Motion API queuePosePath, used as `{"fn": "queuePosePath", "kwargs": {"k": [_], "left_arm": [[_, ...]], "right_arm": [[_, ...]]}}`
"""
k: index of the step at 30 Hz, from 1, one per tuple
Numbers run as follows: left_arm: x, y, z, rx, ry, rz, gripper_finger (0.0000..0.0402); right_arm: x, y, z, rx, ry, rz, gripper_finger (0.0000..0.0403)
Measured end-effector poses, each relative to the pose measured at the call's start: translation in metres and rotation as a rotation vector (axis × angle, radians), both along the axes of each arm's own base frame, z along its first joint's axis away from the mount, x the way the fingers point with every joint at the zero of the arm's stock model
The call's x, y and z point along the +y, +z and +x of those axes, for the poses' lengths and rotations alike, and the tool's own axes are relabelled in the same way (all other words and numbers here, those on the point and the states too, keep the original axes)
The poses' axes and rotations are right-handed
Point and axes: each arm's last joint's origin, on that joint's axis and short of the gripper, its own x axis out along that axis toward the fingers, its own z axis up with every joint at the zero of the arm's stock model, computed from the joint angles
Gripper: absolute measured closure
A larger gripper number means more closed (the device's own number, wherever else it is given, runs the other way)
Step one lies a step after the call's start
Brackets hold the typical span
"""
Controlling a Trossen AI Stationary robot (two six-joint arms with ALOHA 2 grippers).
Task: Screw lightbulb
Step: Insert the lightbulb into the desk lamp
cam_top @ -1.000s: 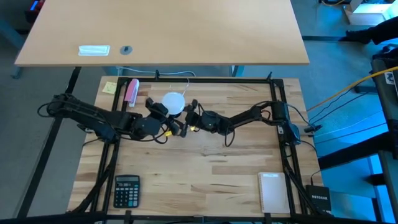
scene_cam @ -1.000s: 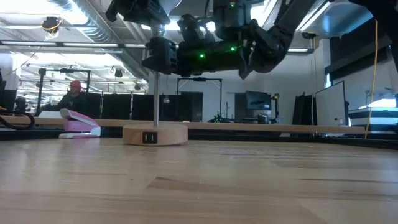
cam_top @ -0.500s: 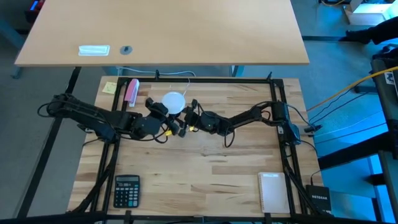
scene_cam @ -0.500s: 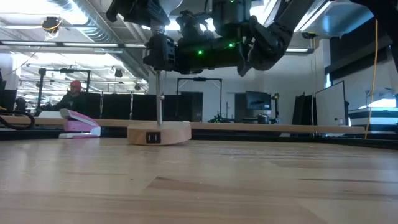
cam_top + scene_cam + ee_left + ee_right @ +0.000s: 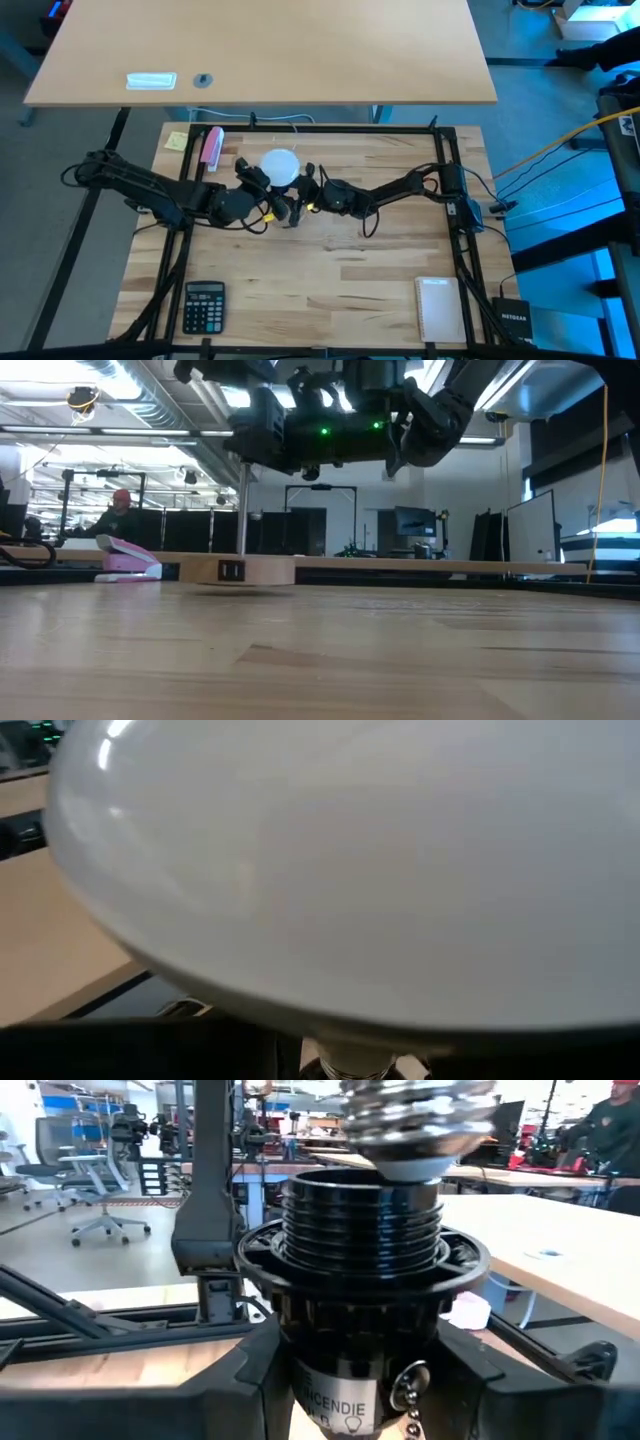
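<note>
while the black socket (image 5: 362, 1295) fills the near part of the right wrist view, the right tool (image 5: 300, 202) is closed around its body, with one dark finger (image 5: 250, 1380) on each side, and a small bead chain (image 5: 408, 1405) hangs at its front. just above the socket mouth hangs the metal screw base (image 5: 418, 1120) of the lightbulb (image 5: 281, 165), not yet inside the threads as far as i can see. the left tool (image 5: 262, 189) comes from the other side; the globe (image 5: 350, 870) covers nearly all of its own camera, so it seems to hold the lightbulb at the narrow neck, but its fingers are hidden and i cannot tell how they stand. both tools meet above the back middle of the worktop (image 5: 330, 280).

i judge the lightbulb to be light, stiff and fragile, and its frosted globe smooth and a little slippery. the better hold is low on the neck, near the base, with gentle pressure. the threads must be straight over the socket before turning.

in the low view the wooden lamp base (image 5: 238, 570) looks slightly lifted on its thin pole (image 5: 243, 510). farther back lie a pink stapler (image 5: 211, 146) and a yellow note (image 5: 176, 140).
</note>
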Motion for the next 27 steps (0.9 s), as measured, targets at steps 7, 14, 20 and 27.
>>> {"fn": "queuePosePath", "kwargs": {"k": [7,14,20,27], "left_arm": [[0.0,-0.002,-0.002,-0.018,0.043,-0.014,0.0269],[0.0,-0.006,-0.004,-0.013,0.053,-0.047,0.0269],[0.0,-0.006,-0.004,-0.002,0.036,-0.043,0.0269],[-0.001,-0.006,-0.003,0.032,-0.016,-0.042,0.0269]], "right_arm": [[0.001,0.003,-0.001,-0.005,-0.048,0.003,0.0251],[0.0,0.004,-0.001,-0.012,-0.048,0.004,0.0251],[0.001,0.012,-0.002,-0.021,-0.045,0.003,0.0251],[0.002,0.012,-0.002,-0.023,0.001,0.028,0.0251]]}}
